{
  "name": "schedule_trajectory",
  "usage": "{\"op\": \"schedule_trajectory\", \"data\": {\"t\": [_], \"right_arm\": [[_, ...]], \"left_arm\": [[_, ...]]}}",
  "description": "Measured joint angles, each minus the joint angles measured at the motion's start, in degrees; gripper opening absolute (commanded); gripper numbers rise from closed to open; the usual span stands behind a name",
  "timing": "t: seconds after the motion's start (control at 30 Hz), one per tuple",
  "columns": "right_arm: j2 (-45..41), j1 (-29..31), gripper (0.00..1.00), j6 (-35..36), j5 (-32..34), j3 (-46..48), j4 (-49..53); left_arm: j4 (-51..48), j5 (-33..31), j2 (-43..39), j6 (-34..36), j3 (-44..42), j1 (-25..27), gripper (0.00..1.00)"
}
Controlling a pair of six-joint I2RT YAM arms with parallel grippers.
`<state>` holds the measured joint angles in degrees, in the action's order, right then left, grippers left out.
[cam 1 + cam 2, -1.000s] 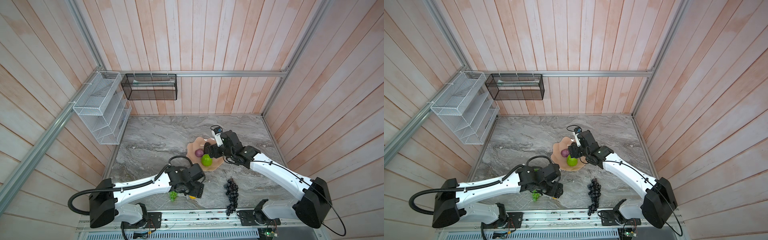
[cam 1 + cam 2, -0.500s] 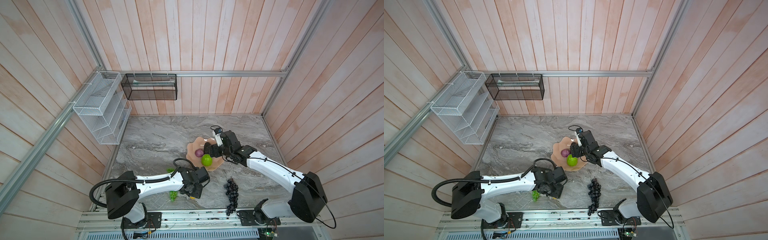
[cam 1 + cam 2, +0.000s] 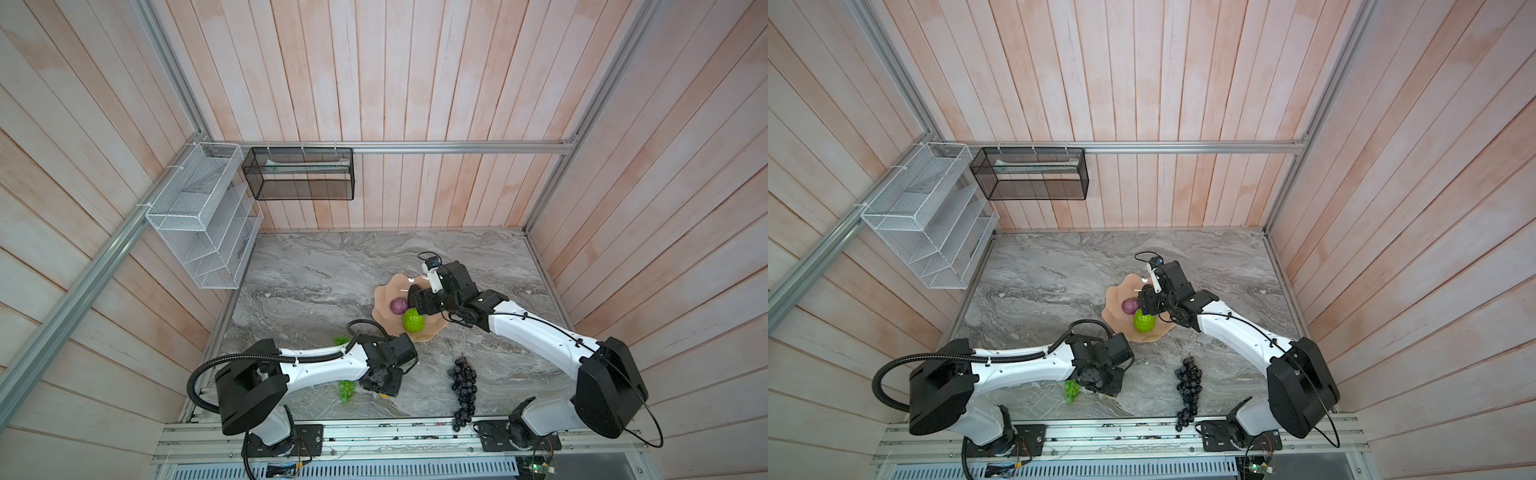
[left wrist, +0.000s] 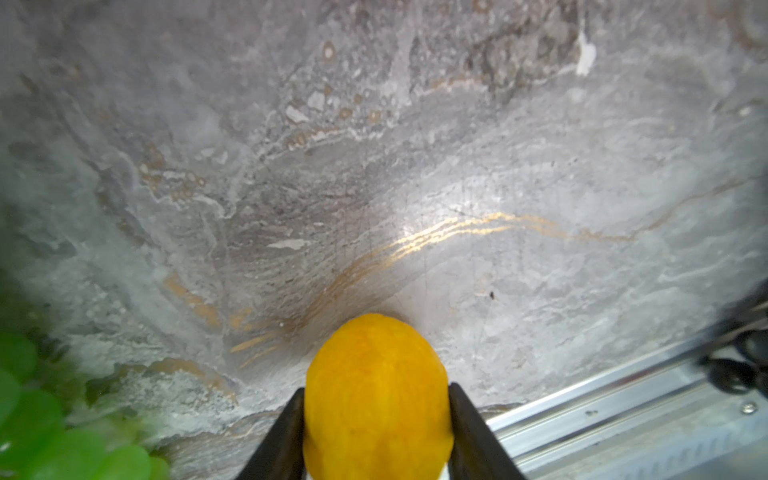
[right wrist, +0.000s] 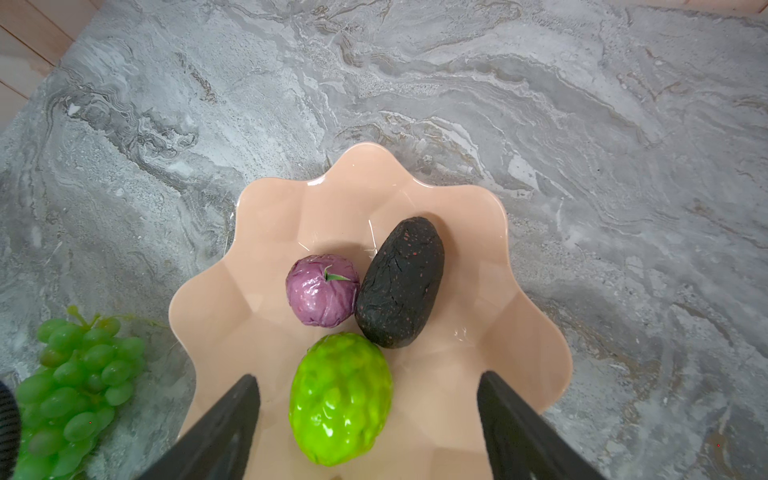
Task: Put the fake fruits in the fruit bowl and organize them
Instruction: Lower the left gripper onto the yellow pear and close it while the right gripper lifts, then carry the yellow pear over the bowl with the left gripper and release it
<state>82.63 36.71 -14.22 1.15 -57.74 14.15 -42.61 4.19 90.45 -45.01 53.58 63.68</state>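
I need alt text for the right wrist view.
A peach-pink fruit bowl on marble holds a purple fruit, a blackish avocado and a lime-green fruit under the open right hand. A green grape bunch lies beside the bowl.

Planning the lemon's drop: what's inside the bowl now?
Three fruits lie close together: purple fruit, avocado and lime-green fruit. The rest of the bowl floor in view is bare; the part beneath the fingers of the open right gripper is covered.
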Motion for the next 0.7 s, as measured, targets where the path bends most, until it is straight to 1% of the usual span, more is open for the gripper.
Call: {"op": "schedule_trajectory", "data": {"t": [0.27,0.4,0.53,0.7], "right_arm": [[-0.02,0.00,0.82,-0.02,-0.15,0.00,-0.24],[-0.39,0.00,0.82,-0.42,-0.17,0.07,-0.46],[-1.36,0.00,0.81,-0.63,-0.17,0.39,-0.72],[-1.81,0.00,0.81,-0.81,-0.17,0.44,-0.81]], "left_arm": [[0.39,-0.13,-2.49,-0.11,-1.60,-0.50,0.35],[-1.29,-0.15,-6.82,0.04,-0.79,-3.02,0.35],[-3.67,-0.15,-8.98,2.08,5.49,-6.69,0.35],[-3.48,0.04,-8.00,6.71,15.06,-14.38,0.35]]}}
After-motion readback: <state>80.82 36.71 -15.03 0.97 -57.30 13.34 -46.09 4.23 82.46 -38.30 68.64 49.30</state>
